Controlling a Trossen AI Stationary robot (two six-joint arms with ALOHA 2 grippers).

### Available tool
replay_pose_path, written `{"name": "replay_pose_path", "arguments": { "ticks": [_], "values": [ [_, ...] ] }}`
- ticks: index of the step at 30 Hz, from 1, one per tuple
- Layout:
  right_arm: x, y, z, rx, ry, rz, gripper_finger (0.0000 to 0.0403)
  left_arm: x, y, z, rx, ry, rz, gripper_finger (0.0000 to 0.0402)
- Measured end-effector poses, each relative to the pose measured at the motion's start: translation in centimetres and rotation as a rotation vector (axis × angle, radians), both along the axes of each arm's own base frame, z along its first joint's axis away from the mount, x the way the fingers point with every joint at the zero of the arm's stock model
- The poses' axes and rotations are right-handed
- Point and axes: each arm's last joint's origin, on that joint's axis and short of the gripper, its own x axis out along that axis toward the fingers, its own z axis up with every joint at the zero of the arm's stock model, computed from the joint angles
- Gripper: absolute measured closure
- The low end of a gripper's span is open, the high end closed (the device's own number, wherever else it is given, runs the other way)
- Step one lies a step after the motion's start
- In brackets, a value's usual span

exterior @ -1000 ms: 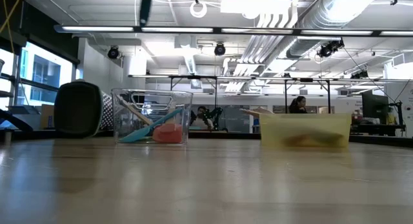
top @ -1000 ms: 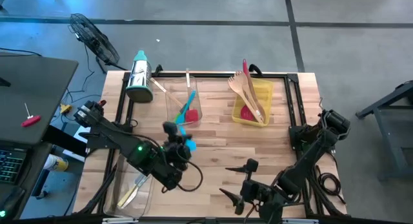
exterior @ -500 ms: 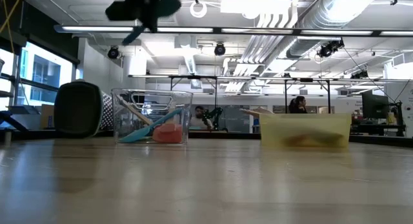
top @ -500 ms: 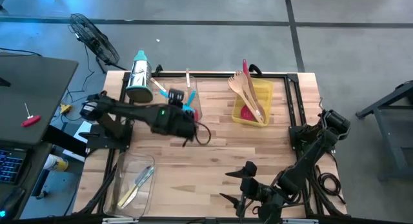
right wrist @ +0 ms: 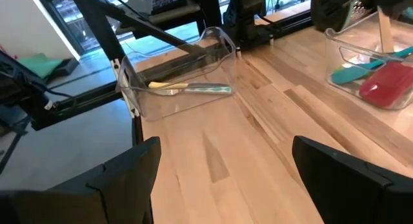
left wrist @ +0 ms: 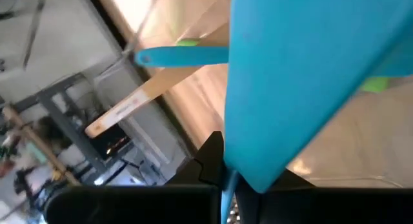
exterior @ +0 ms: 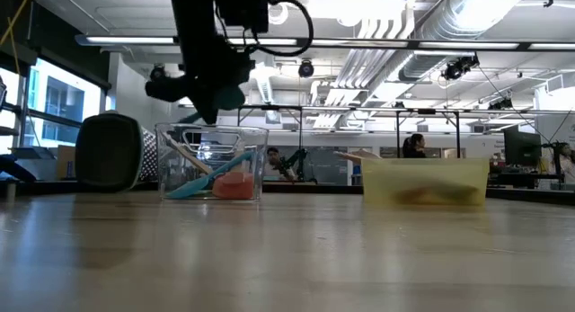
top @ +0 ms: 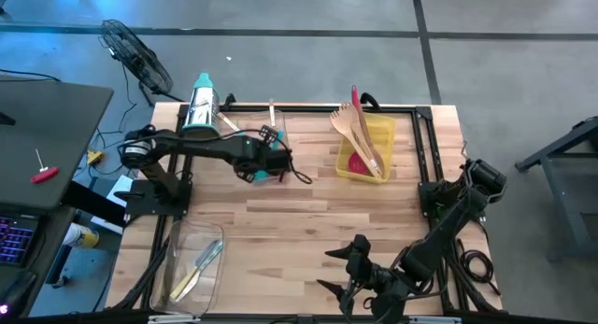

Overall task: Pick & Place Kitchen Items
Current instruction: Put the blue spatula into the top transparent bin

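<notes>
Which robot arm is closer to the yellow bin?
The left. Its gripper hangs over the clear bin, beside the yellow bin. The right gripper waits at the table's near edge, farther away.

A steel box grater (top: 200,111) with a teal top is seen lying at the far left corner of the wooden desk (top: 308,226). A clear bin (top: 266,142) is placed beside it, and a yellow bin (top: 383,137) further right along the far edge. A second clear bin (top: 192,263) is set at the near left corner. A black fan (top: 135,58) is noted on the floor beyond; a laptop (top: 23,226) is seen at the left. In the low view a seated person (exterior: 415,147) is made out in the room behind.
</notes>
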Motion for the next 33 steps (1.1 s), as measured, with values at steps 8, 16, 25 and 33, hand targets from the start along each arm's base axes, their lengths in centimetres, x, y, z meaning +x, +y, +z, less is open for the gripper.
{"name": "replay_pose_path", "arguments": {
  "ticks": [8, 16, 25, 33],
  "values": [
    [0.4, -0.6, -0.2, -0.032, 0.020, -0.014, 0.0060, -0.4, 1.1, -2.1, -0.064, 0.114, -0.139, 0.0392],
    [1.8, -2.1, -0.2, -0.039, 0.026, -0.059, 0.0060, 0.0, 0.9, -3.3, -0.122, 0.092, -0.235, 0.0391],
    [2.5, -2.8, -0.3, 0.002, 0.052, -0.036, 0.0060, -0.4, 0.8, -4.0, -0.150, 0.058, -0.173, 0.0349],
    [2.3, -2.5, -0.3, 0.007, 0.057, -0.016, 0.0060, 0.1, 0.8, -3.9, -0.155, -0.062, -0.082, 0.0258]
  ]
}}
